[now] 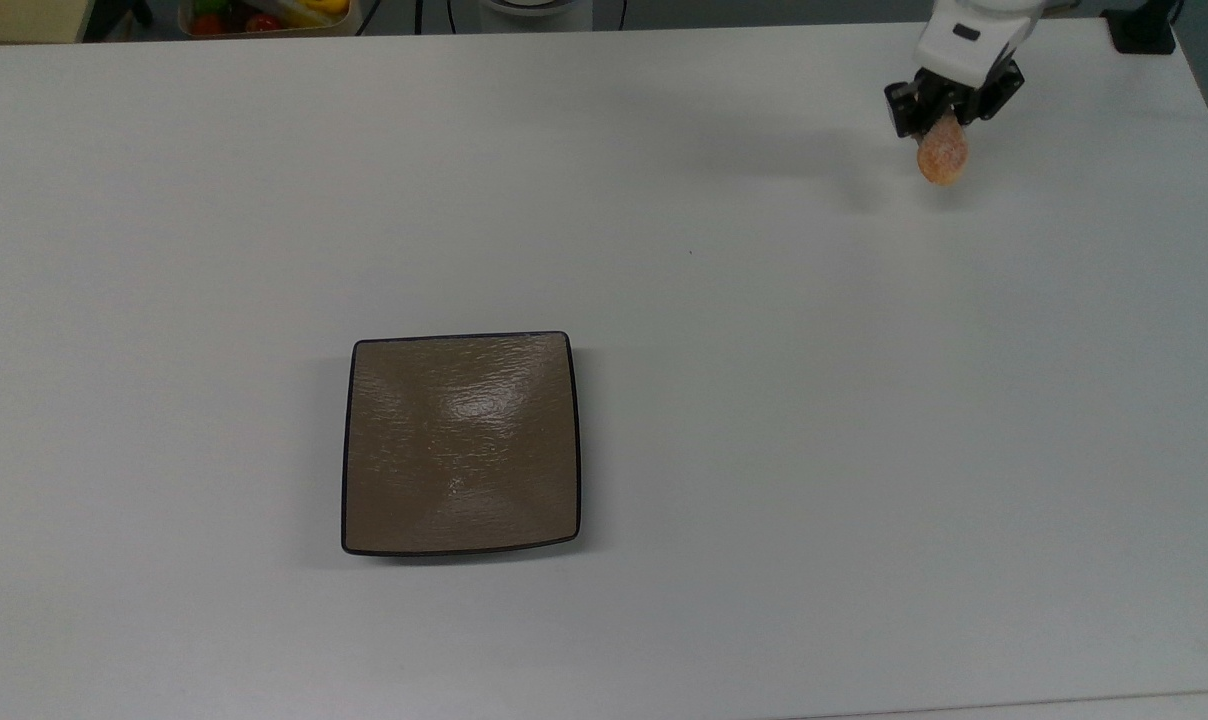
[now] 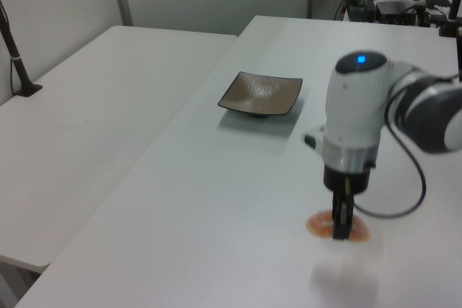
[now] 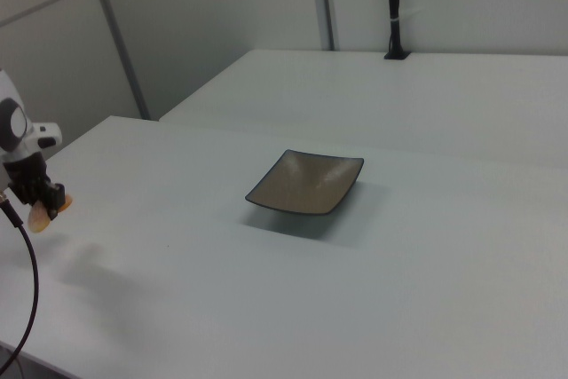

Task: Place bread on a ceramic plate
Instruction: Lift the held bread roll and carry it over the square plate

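Note:
The bread (image 1: 942,160), a small oval orange-brown roll, hangs just above the white table at the top view's far right, casting a shadow on the surface below. My gripper (image 1: 945,124) is shut on the bread's upper part. In the left view the bread (image 2: 317,224) pokes out on both sides of the dark fingers of the gripper (image 2: 341,230). The right view has the gripper (image 3: 41,200) and bread (image 3: 39,218) at the right view's far left. The ceramic plate (image 1: 461,443), square, glossy and taupe-brown, lies bare far off toward the top view's lower left, also visible as the plate (image 2: 260,92) and plate (image 3: 307,182).
A bin of colourful items (image 1: 264,14) sits beyond the table's far edge at the top view's upper left. A black mount (image 1: 1144,30) stands at the far right corner. A second white table (image 2: 94,99) with a black pole (image 2: 14,52) adjoins this one.

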